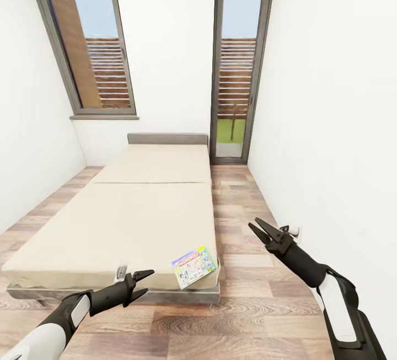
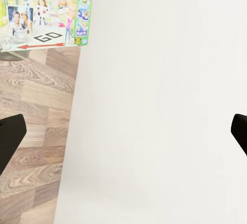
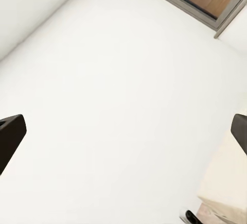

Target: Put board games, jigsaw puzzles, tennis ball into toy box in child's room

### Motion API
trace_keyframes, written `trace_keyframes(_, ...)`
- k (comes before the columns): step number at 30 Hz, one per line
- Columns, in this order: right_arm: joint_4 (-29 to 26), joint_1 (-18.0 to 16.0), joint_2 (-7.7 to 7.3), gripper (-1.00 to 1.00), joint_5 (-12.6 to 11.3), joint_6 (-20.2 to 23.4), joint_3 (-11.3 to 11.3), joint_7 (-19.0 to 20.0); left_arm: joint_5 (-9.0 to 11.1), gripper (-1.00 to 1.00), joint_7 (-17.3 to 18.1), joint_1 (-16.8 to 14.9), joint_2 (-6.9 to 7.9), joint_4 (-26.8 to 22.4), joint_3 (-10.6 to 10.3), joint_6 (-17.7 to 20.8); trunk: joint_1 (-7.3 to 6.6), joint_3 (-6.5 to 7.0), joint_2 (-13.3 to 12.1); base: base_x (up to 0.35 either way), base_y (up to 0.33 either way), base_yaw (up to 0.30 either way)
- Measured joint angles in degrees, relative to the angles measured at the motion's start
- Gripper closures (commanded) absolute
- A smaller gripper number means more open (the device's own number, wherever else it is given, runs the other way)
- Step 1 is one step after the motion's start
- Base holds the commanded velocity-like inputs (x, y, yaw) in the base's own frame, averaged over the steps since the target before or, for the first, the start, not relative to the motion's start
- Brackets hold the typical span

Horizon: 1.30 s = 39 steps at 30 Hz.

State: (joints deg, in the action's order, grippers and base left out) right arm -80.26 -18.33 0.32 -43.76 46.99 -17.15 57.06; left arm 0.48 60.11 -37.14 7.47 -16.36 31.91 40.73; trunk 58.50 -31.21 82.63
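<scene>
Left wrist view is showing the board game point(image 2: 43, 12) with its red Monopoly lettering, also readable from the head view, where it point(image 1: 194, 266) is lying flat at the cream bed's point(image 1: 127, 222) near right corner, long axis angled, above wood-plank floor point(image 1: 248, 316), both jaws apart and empty.

1. Tall window point(image 1: 91, 40), upper left of frame; grey frame, brown slatted fence & blue sky behind.
2. Narrow glass door point(image 1: 237, 62), upper centre-right; same fence, bit of green grass low down.
3. Plain white walls point(image 1: 331, 117) both sides.
4. Wood-plank floor point(image 1: 242, 316), bottom & right.
</scene>
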Motion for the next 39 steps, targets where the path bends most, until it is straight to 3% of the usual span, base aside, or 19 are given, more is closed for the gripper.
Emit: trace_keyframes(39,0.4,0.0,0.12,-1.00,0.1,-0.4,0.0,-0.1,0.1,-1.00,0.2,0.0,0.01,-0.1,0.0,-0.1,8.57,-7.00,15.6,0.000,0.000,0.000)
